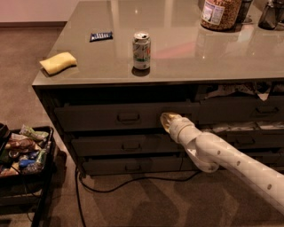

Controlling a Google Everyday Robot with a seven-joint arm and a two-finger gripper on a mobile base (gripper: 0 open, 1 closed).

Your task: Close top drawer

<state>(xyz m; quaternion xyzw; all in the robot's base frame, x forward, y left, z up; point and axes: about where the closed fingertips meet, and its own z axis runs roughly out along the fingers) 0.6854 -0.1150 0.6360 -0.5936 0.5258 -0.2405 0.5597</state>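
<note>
The top drawer [102, 117] is the wide dark grey front just under the counter top, with a small metal loop handle [128, 117] at its centre. It stands out slightly from the cabinet, with a dark gap above its front. My gripper [167, 120] is at the end of the white arm coming in from the lower right. Its yellowish tip is against the right part of the drawer front, to the right of the handle.
The counter top [186, 57] carries a soda can [141, 50], a yellow sponge [58, 62], a dark packet [101, 36] and a jar [219, 12]. Lower drawers [124, 145] sit below, and drawers with paper clutter [239, 91] are at the right. A black cart with snacks [24, 153] stands at the left. A cable [133, 179] lies on the carpet.
</note>
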